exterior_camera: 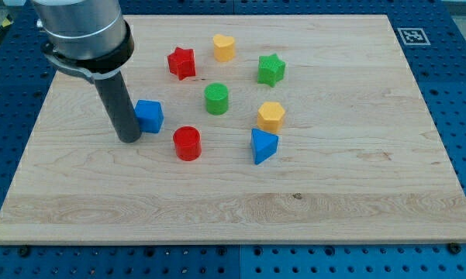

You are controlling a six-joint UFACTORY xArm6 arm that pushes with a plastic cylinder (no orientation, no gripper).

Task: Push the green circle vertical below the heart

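Note:
The green circle stands near the middle of the wooden board. The yellow heart lies above it, slightly to the view's right. My tip rests on the board at the view's left, touching or just beside the left side of the blue cube. The tip is well to the left of the green circle and a little lower in the view.
A red star lies left of the heart. A green star lies to the right. A yellow hexagon, a blue triangle and a red cylinder lie below the green circle.

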